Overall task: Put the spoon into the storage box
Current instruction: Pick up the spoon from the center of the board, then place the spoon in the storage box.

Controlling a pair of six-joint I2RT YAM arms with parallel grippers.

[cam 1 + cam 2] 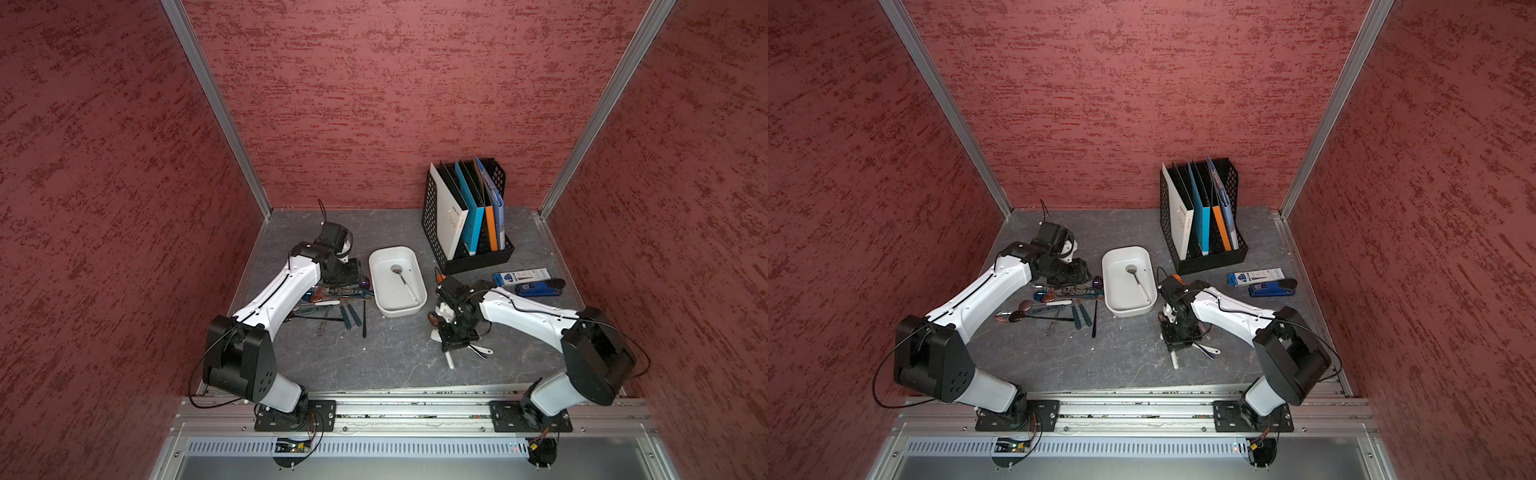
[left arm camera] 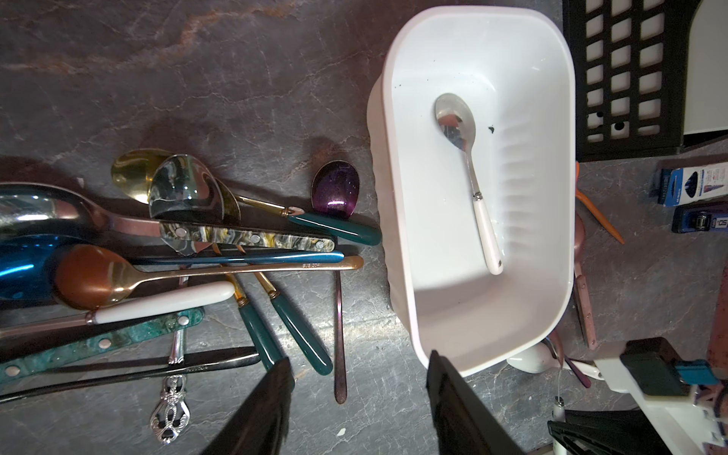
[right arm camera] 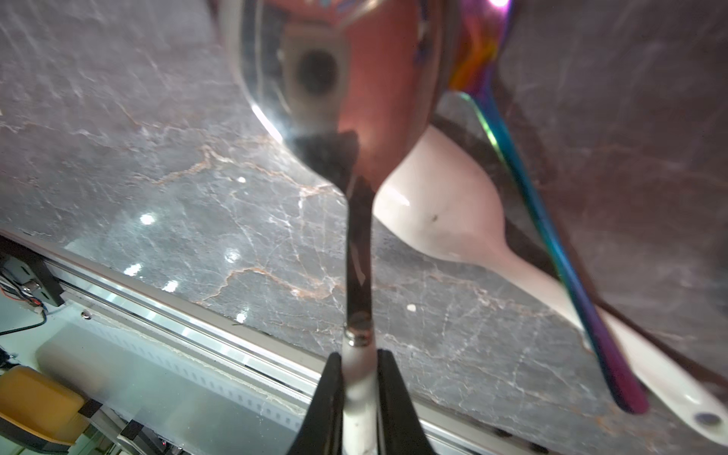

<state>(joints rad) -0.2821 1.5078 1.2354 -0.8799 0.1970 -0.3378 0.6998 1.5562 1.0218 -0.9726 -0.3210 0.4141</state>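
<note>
Two spoons noted: boxed spoon (image 2: 467,157) lies flat inside storage box (image 1: 388,297) mid-table, held spoon (image 3: 357,252) pinched by its white handle in right gripper (image 3: 356,378) near the box; left gripper (image 2: 359,360) parted, empty, beside spoon pile (image 2: 197,252).

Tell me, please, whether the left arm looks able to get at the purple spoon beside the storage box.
Probably yes: the left pincer stands open and empty close to the purple spoon, whose handle end lies bare; a teal handle and others cross its neck.
</note>
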